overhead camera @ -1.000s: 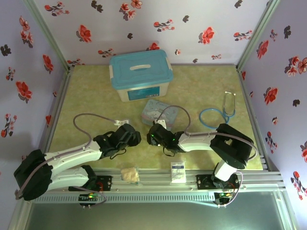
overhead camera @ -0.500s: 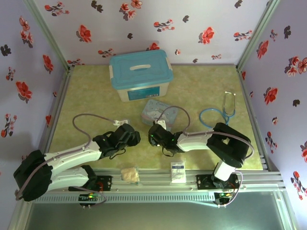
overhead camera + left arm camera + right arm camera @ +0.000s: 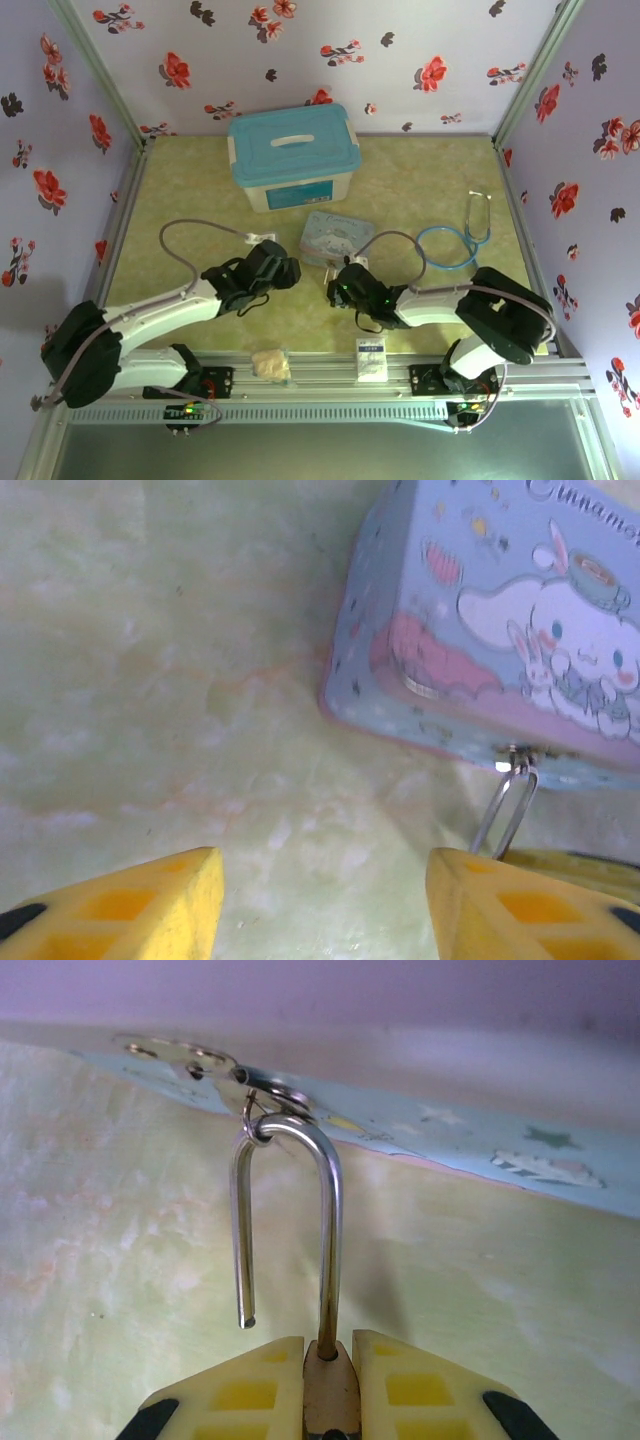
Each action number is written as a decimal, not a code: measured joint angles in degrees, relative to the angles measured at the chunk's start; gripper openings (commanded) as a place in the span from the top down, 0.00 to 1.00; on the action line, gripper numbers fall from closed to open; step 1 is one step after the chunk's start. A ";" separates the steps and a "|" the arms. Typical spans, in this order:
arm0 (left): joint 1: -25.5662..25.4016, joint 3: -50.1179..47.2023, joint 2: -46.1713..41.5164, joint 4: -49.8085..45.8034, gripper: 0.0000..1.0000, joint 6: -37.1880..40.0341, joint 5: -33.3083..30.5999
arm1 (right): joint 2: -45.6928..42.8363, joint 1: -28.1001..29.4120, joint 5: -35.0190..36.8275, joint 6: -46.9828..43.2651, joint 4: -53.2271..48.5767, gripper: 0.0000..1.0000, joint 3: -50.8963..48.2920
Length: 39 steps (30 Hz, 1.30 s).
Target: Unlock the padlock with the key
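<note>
The padlock looks already unlocked: one shackle leg hangs free of the body. The right gripper pinches its brass body, at the near side of the blue tin, whose clasp ring the shackle hooks. The left gripper is spread, empty. Unhooking is left, I judge.
</note>
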 measured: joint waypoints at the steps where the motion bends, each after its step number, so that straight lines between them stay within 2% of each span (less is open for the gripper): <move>1: 0.37 1.07 1.44 0.37 0.35 1.01 0.02 | -0.76 -0.57 -0.52 0.15 0.26 0.92 -0.85; 11: 3.52 12.09 17.49 9.44 0.30 11.80 4.63 | -7.21 -7.32 -6.67 2.80 6.21 0.95 -9.90; 17: 5.86 17.44 25.59 13.49 0.34 14.67 7.89 | -6.10 -8.37 -8.79 6.88 10.97 0.95 -11.65; 23: 5.92 18.40 27.80 13.86 0.39 14.14 7.80 | -0.59 -9.88 -11.52 13.70 23.02 0.96 -13.79; 26: 5.90 18.45 28.39 14.64 0.44 13.49 7.45 | 5.09 -10.58 -13.14 17.22 33.42 0.98 -14.51; 35: 5.79 17.75 29.27 17.68 0.49 11.10 6.43 | 19.45 -12.90 -15.98 24.09 59.95 1.00 -17.73; 39: 5.77 16.90 29.53 19.96 0.51 10.86 6.34 | 22.62 -14.47 -18.84 25.24 65.09 1.00 -18.14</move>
